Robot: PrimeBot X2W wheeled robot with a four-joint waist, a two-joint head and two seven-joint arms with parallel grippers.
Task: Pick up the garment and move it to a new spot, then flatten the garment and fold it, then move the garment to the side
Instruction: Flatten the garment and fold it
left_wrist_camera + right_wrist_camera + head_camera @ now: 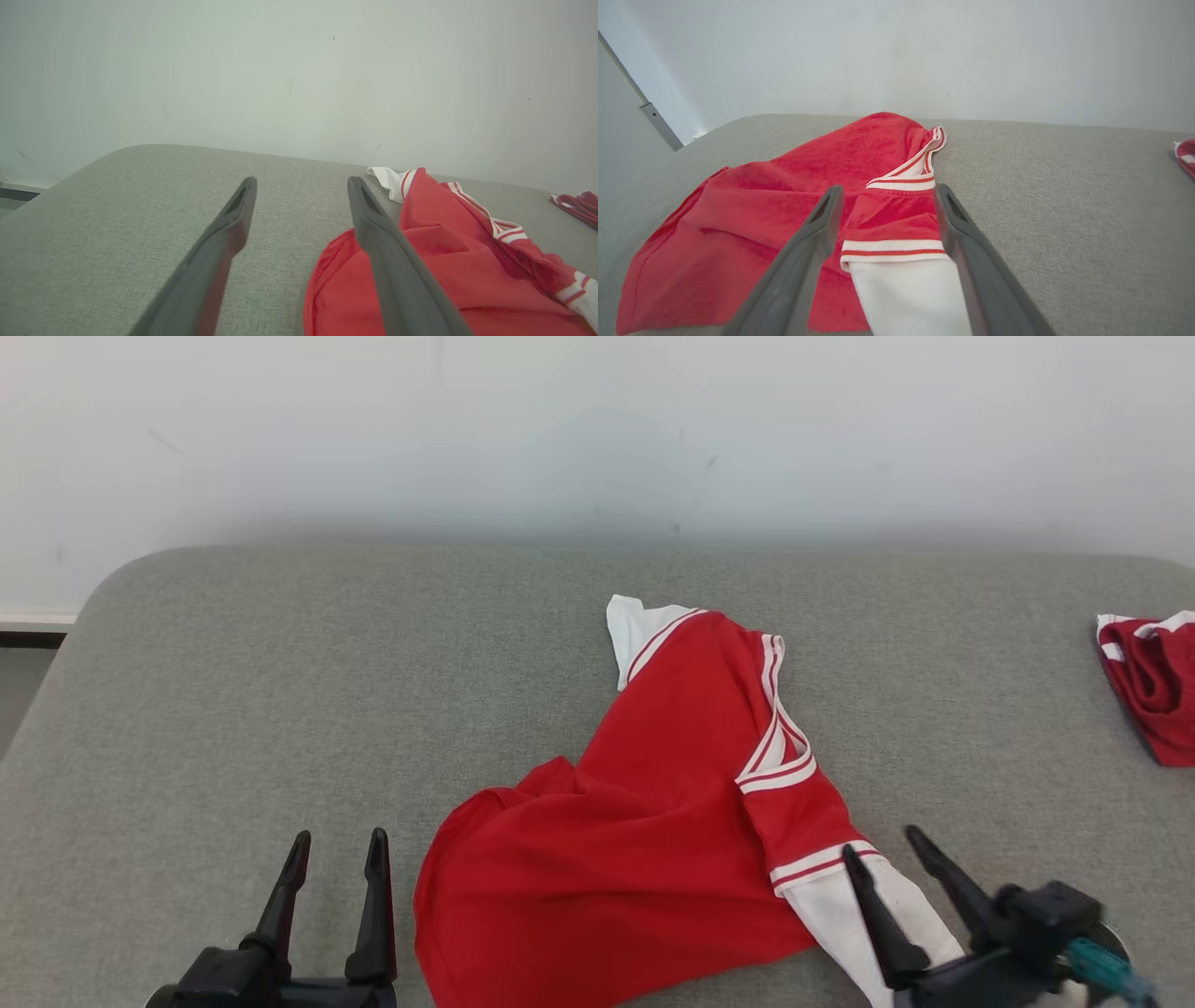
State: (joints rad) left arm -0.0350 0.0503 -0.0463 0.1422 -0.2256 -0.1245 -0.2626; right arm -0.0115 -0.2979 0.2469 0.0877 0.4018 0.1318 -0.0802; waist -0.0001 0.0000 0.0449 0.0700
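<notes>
The garment (653,821), a red shirt with white sleeves and red-and-white striped trim, lies crumpled on the grey cushioned surface (280,663) near its front middle. My right gripper (882,840) is open above the near white sleeve (906,294), which lies loose between the spread fingers without being pinched. The same garment (784,205) spreads left and ahead in the right wrist view. My left gripper (338,837) is open at the lower left, over bare cushion just left of the shirt's hem (336,261). The left gripper (301,179) holds nothing.
A second red and white piece of clothing (1153,677) lies bunched at the right edge of the cushion. A pale wall (597,429) runs behind the surface. The cushion's rounded left corner (121,588) drops off to a floor strip.
</notes>
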